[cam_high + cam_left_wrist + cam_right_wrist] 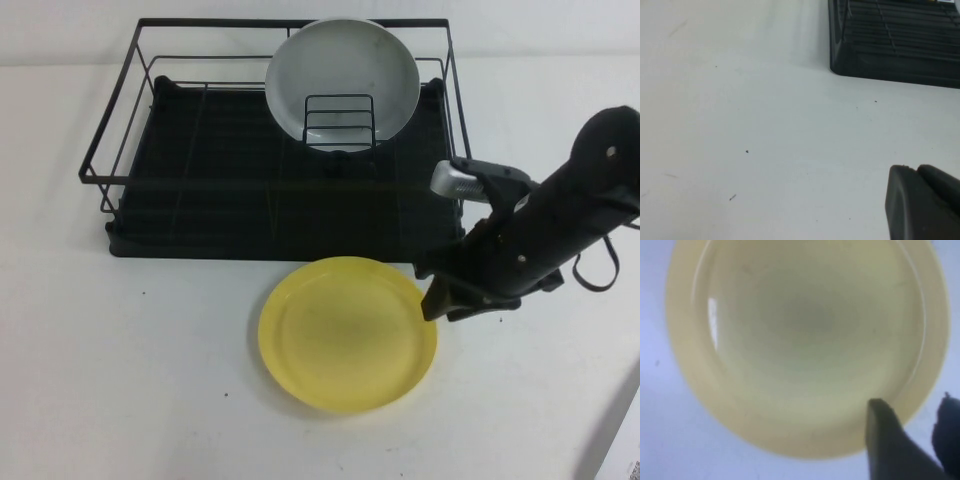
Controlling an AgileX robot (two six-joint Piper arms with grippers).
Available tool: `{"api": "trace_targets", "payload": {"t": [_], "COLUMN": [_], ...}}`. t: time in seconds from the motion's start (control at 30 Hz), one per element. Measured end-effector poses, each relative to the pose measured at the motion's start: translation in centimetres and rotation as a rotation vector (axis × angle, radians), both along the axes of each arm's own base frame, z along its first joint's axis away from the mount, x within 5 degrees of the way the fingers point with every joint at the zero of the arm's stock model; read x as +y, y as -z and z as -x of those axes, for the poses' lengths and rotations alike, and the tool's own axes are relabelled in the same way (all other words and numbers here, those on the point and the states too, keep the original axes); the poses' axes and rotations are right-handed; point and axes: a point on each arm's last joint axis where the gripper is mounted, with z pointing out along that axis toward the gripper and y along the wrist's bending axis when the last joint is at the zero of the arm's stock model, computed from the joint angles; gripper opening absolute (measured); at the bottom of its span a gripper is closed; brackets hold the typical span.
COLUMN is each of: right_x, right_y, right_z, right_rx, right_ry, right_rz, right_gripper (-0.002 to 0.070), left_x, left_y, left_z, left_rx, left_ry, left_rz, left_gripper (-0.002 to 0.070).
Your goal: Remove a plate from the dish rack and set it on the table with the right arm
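A grey plate stands near the top centre of the high view, leaning almost upright, its hollow face turned toward the camera. Its lower edge sits behind a small wire holder of black upright bars, which crosses the plate's lower part. At the lower right corner of the same view, a pale grey strip runs along the frame's edge; what it is cannot be told.
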Motion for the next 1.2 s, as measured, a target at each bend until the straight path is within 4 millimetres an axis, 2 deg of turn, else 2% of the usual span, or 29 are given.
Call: {"api": "trace_targets", "payload": {"t": [0.1, 0.2, 0.3, 0.4, 0.5, 0.67, 0.83, 0.97, 1.07, 1.2], "right_x": [-0.7, -1.6, -2.7, -3.9, -5.2, -7.2, -8.4, -9.0, -10.4, -13.4], "right_y": [-2.9, -6.2, -9.4, -11.7, -13.2, -14.9, -15.2, -14.1, -12.4, -7.7], "right_z": [1.5, 3.4, 5.6, 8.5, 11.6, 15.0, 15.8, 15.3, 15.5, 17.4], "right_rx": [-0.029, -0.095, -0.184, -0.287, -0.35, -0.395, -0.437, -0.485, -0.555, -0.607], "right_ry": [-0.054, -0.089, -0.103, -0.117, -0.147, -0.199, -0.211, -0.187, -0.1, 0.049], "right_rz": [0.013, 0.016, 0.003, -0.018, -0.025, 0.034, 0.133, 0.189, 0.202, 0.261], "right_gripper": [0.0075, 0.001, -0.001, -0.0015, -0.0017, -0.0017, -0.0018, -0.0018, -0.0018, -0.0018], "left_x": [0.0, 0.0, 0.0, 0.0, 0.0, 0.0, 0.0, 0.0, 0.0, 0.0], "left_y": [0.0, 0.0, 0.0, 0.0, 0.0, 0.0, 0.0, 0.0, 0.0, 0.0], "left_z": [0.0, 0.0, 0.0, 0.0, 0.0, 0.0, 0.0, 0.0, 0.0, 0.0], "left_rx": [0.0, 0.0, 0.0, 0.0, 0.0, 0.0, 0.0, 0.0, 0.0, 0.0], "left_ry": [0.0, 0.0, 0.0, 0.0, 0.0, 0.0, 0.0, 0.0, 0.0, 0.0], "left_rz": [0.0, 0.0, 0.0, 0.0, 0.0, 0.0, 0.0, 0.0, 0.0, 0.0], "left_gripper": [-0.0004, -0.0004, -0.0004, -0.0004, -0.0004, -0.0004, -0.0004, -0.0004, -0.0004, -0.0004]}}
